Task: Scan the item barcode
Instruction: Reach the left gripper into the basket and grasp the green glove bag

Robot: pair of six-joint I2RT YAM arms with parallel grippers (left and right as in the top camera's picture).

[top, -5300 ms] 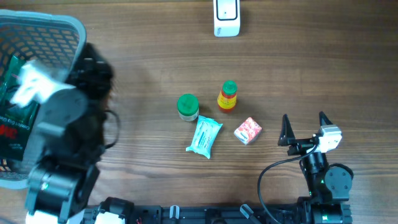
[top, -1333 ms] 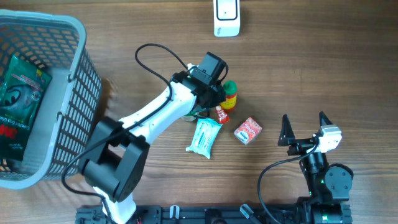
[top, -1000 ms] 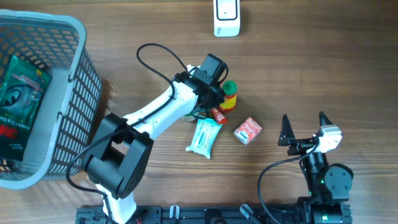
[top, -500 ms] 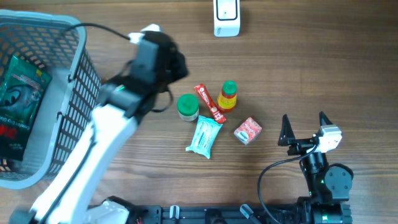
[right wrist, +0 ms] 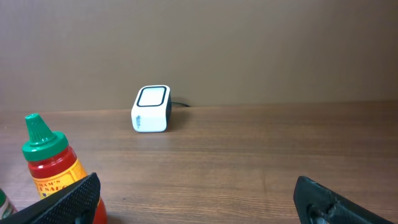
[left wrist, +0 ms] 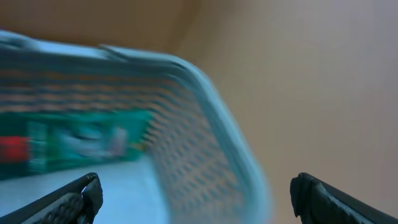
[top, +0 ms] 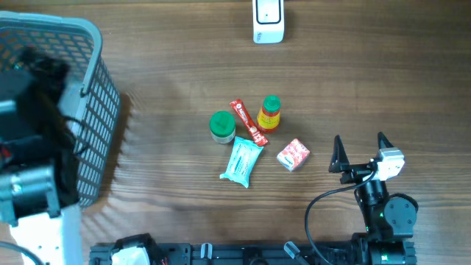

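Several items lie mid-table: a red stick packet [top: 249,121], a green-lidded jar [top: 222,126], a red sauce bottle with a green cap [top: 269,114], a pale blue packet [top: 242,161] and a small red-and-white box [top: 294,154]. The white barcode scanner [top: 268,20] stands at the far edge. My left arm [top: 29,184] is a blur over the basket. In the left wrist view my left gripper [left wrist: 196,199] is open and empty above the basket rim [left wrist: 205,106]. My right gripper [top: 360,151] rests open at the front right, facing the scanner [right wrist: 152,109] and the bottle [right wrist: 53,168].
The grey mesh basket [top: 92,96] fills the left side. A green packet [left wrist: 87,140] lies inside it. Bare wood lies between the items and the scanner.
My left gripper opened and left the red stick packet beside the bottle. The left arm then swung fast to the left, over the basket. The right arm has not moved.
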